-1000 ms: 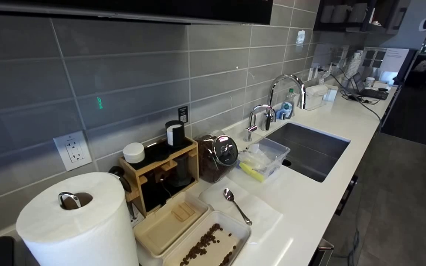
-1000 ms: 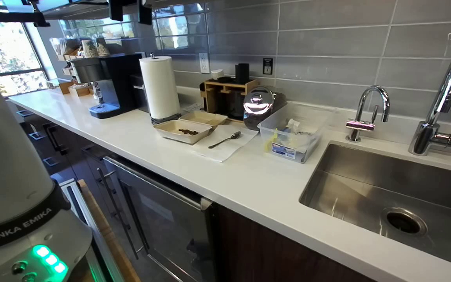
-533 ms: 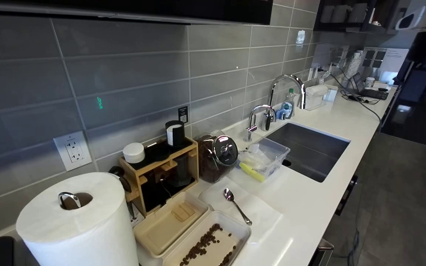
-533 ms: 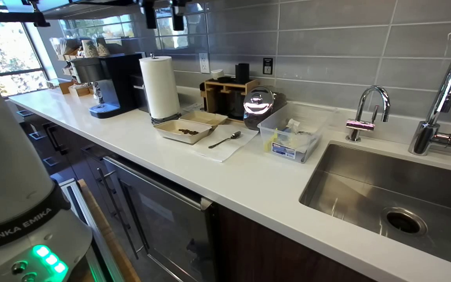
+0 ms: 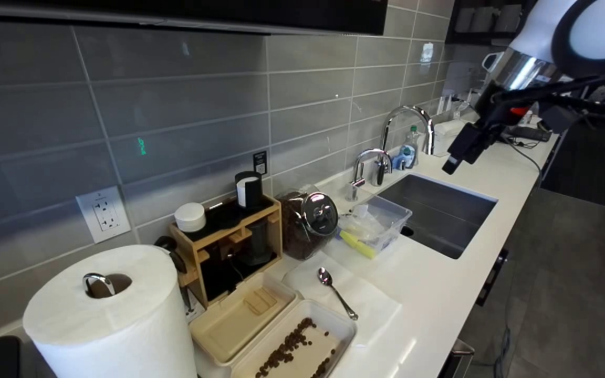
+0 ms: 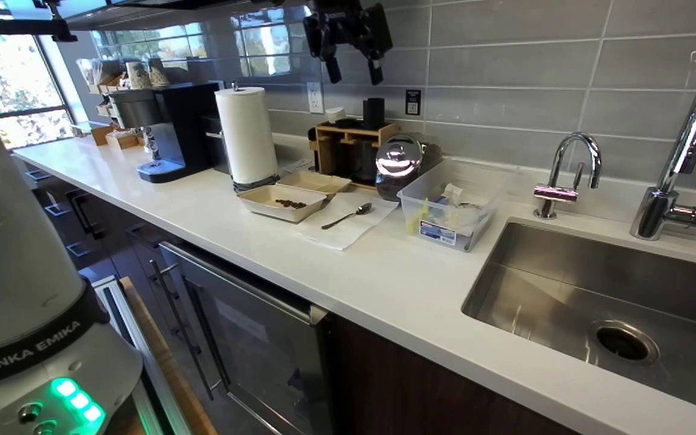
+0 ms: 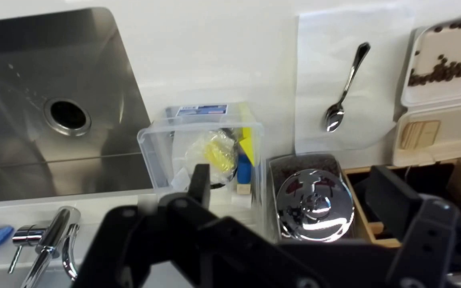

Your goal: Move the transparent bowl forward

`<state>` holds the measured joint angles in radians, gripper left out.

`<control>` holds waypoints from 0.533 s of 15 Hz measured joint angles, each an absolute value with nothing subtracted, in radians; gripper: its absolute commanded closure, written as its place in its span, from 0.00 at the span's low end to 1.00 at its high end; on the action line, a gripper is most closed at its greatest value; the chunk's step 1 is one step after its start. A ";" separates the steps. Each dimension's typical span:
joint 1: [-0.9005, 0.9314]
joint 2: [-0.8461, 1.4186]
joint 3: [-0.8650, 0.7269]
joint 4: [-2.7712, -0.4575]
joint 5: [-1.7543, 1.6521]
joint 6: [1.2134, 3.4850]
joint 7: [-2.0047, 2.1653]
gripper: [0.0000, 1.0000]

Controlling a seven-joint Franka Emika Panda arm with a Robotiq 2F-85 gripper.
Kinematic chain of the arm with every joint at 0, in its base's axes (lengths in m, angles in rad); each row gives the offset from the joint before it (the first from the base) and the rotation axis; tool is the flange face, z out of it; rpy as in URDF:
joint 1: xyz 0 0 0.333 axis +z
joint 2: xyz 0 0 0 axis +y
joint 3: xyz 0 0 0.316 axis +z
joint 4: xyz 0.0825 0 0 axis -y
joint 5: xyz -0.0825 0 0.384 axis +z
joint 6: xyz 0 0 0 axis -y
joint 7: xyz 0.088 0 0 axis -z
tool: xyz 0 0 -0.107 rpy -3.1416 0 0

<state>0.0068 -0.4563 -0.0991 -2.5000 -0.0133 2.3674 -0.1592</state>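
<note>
The transparent bowl, a clear rectangular plastic tub, stands on the counter left of the sink in an exterior view [image 6: 444, 211] and shows in the other exterior frame [image 5: 389, 239]. White, yellow and blue items show inside it. In the wrist view, the tub [image 7: 202, 127] is left of centre, partly covered by one finger. My gripper [image 6: 354, 72] is open and empty, high above the counter, fingers pointing down. In an exterior view its fingertips [image 5: 452, 167] hang apart from the tub. In the wrist view the wide-open fingers [image 7: 296, 186] frame the jar lid.
A jar with a shiny lid [image 6: 399, 157] stands close beside the tub, next to a wooden organizer [image 5: 239, 231]. A spoon [image 5: 339, 294] lies on a paper towel. An open container holds beans [image 5: 292, 341]. The sink [image 6: 565, 290] and small faucet [image 6: 565, 175] adjoin the tub.
My gripper has moved down and rightward in an exterior view. The arm has come into view at the upper right in the other. The tub has not moved.
</note>
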 measured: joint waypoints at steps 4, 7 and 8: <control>-0.025 -0.294 -0.151 -2.414 -0.011 2.492 -0.195 0.00; -0.036 -0.187 -0.176 -2.322 0.007 2.496 -0.223 0.00; -0.038 -0.152 -0.176 -2.296 0.018 2.496 -0.226 0.00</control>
